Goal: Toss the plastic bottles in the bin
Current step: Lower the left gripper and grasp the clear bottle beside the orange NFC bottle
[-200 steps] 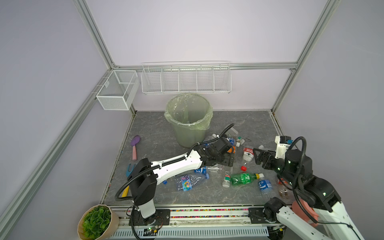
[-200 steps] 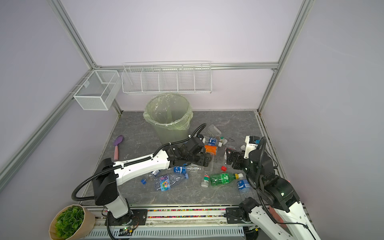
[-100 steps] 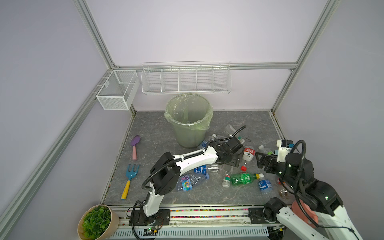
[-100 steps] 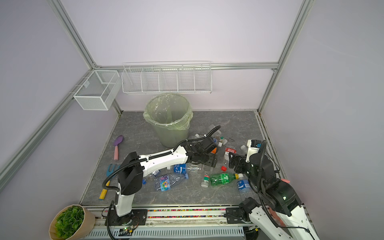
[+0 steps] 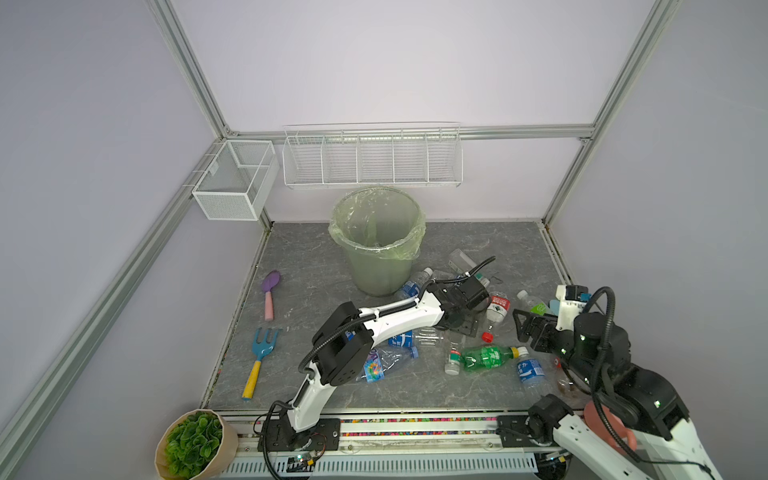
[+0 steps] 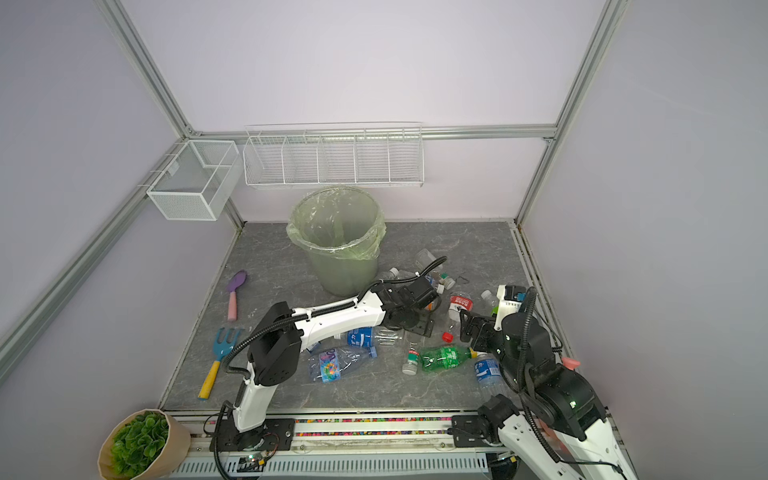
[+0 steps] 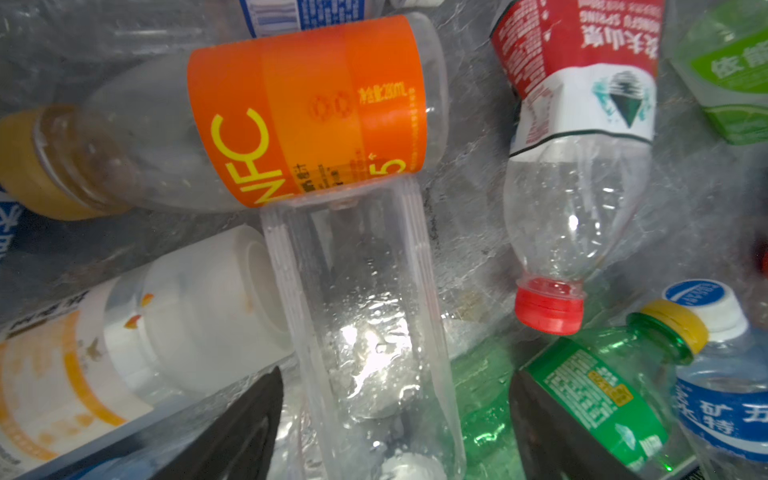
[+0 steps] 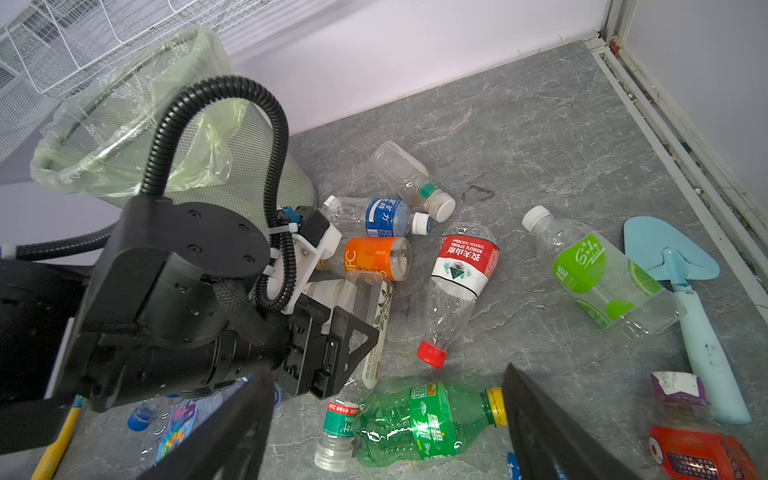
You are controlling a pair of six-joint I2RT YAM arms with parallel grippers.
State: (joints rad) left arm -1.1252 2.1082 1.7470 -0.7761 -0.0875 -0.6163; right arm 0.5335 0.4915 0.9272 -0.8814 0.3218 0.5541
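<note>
Orange-labelled bottle [image 7: 307,108] reads NFC; red-labelled bottle [image 7: 582,83] reads NONGFU SPRING.

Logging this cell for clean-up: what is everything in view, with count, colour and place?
bin: one, pale green, bag-lined, back centre
plastic bottles: a dozen or more, clear, mixed labels, lying right of the bin
green bottle: one, green, yellow cap, front right
toy spade: one, purple and pink, left
toy rake: one, blue and yellow, left
toy trowel: one, light blue, far right
wire baskets: two, white, hung at back and back-left
potted plant: one, green, front left corner
left tool: one, black, open, over a clear bottle
right tool: one, black, open, by the green bottle
</note>
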